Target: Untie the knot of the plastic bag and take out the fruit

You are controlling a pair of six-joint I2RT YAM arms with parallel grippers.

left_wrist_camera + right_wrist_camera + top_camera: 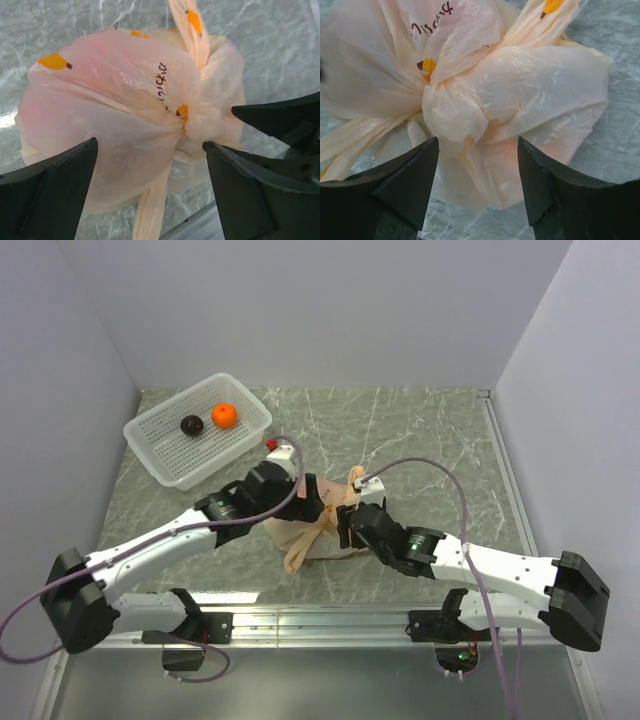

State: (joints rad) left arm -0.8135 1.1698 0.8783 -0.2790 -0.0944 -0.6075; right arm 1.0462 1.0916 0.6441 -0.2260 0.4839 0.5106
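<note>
The peach plastic bag (312,536) lies tied on the marble table between my two grippers. Its knot (194,118) is a twisted bunch with one handle end pointing up and another hanging down. In the left wrist view my left gripper (151,144) is open, hovering just above the bag with the knot near its right fingertip. In the right wrist view the knot (449,107) sits just beyond my right gripper (478,142), which is open and pinches no plastic. The fruit is hidden inside the bag (540,85); only a faint orange tint shows through.
A white mesh basket (160,450) stands at the back left, holding a dark brown round fruit (191,425) and an orange tangerine (224,416). The right gripper's black finger (280,120) reaches in at the right of the left wrist view. Walls enclose the table.
</note>
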